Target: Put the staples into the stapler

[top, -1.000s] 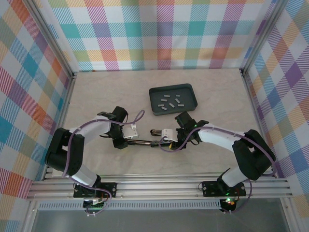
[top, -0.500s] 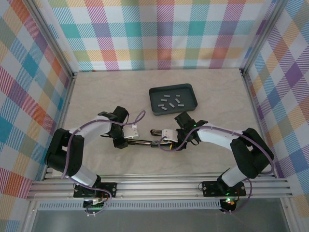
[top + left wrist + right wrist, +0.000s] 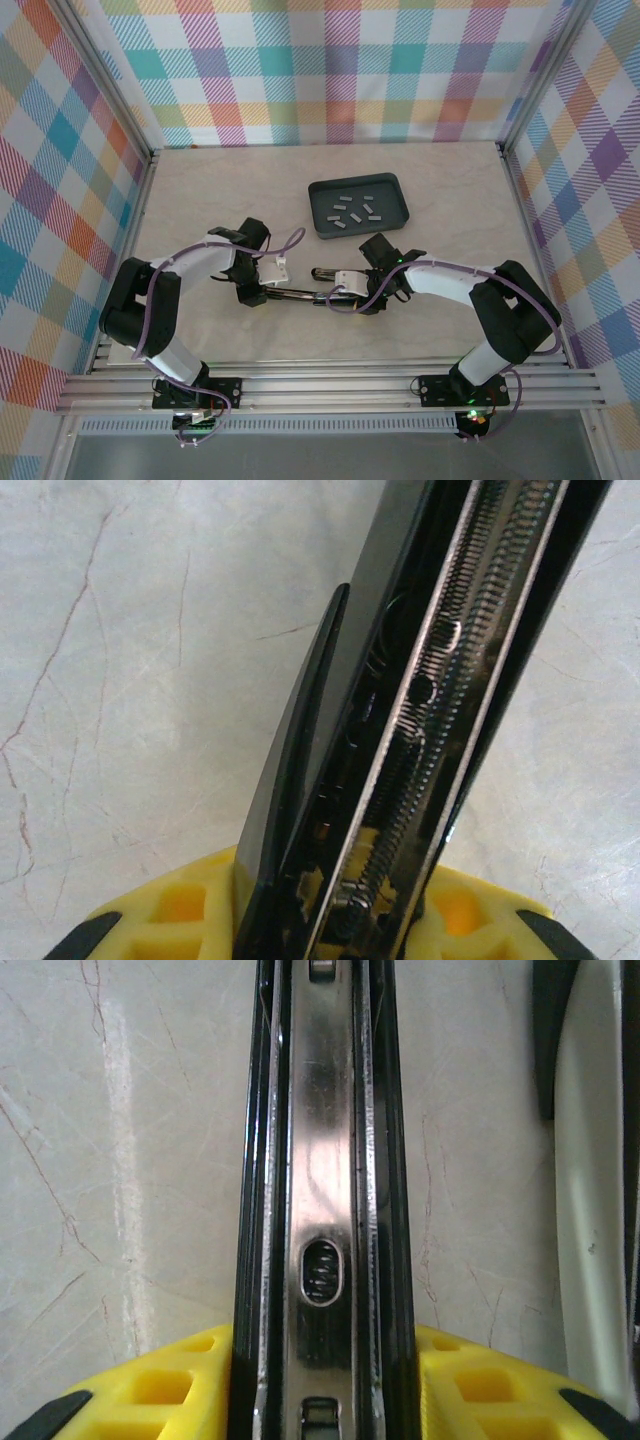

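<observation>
Little has been changed since a second ago. The left arm's elbow has been swung a bit toward the middle of the table (image 3: 200, 200). The right arm's elbow has been drawn in a bit from the right edge. The stapler (image 3: 295, 294) has been kept in the same spot. The tray (image 3: 393, 195) and the staples (image 3: 357, 215) have not been moved.

The stapler is laid open and flat in the near half of the table, about halfway between the left and right edges. Its left end is pinched by the left claw (image 3: 258, 292), which is squeezed partly shut on it. In the left wrist view, the black arm and the shiny rail with its spring are seen held between the yellow fingers (image 3: 165, 920). The right end is gripped by the right claw (image 3: 338, 292), which is closed partway onto the shiny rail. In the right wrist view, that rail is seen pressed between the yellow pads (image 3: 170, 1390).

The staples are spread inside the dark tray. The tray is set just beyond the stapler, a little toward the right edge and well apart from the far edge.

Bare table is left along the far edge, in the far left corner and by the right edge. A strip is also left along the near edge, in front of the stapler.
</observation>
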